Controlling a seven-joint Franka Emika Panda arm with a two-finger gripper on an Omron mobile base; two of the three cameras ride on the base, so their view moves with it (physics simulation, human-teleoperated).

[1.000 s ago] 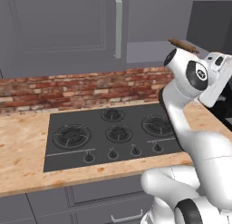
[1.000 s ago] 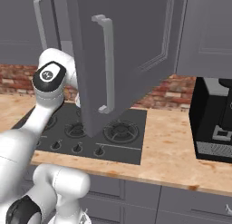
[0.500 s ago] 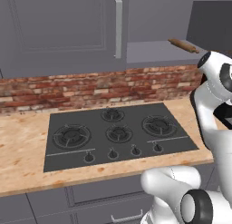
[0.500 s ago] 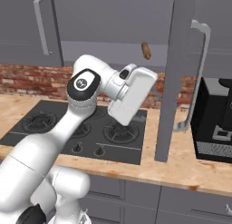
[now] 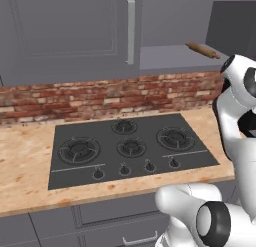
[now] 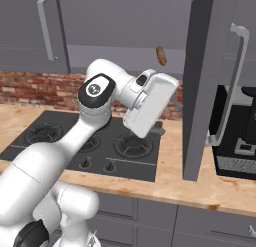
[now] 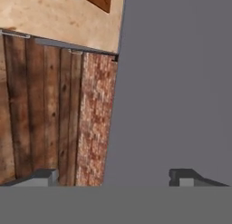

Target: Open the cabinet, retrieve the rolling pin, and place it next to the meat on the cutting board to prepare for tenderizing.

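Cabinet (image 6: 205,81) access is judged done: the door stands swung out toward the camera in the right base view, edge-on, its long bar handle (image 6: 235,86) on the far side, and the interior is exposed. The rolling pin (image 5: 202,49) is seen lying on the lower shelf (image 5: 165,56) in the left base view, angled, with its near end close to the shelf's front edge; in the right base view the whole of it is seen, foreshortened, above the arm. It has not been grasped.

The end effector (image 7: 120,175) is empty, with its fingertips (image 7: 181,177) spread wide apart. In the hand view it is pointed at a plain grey surface with brick wall beside it, so it is not yet aimed at the pin. In the right base view the hand (image 6: 150,103) is held below the shelf, over the hob (image 5: 130,146) and left of the door.

What is left, by this judgement: the hand must be raised and turned into the cabinet, the pin gripped, lifted out past the door, and carried to the cutting board (image 7: 99,0), a corner of which is seen on the counter (image 7: 54,19) in the hand view. The meat cannot be made out.
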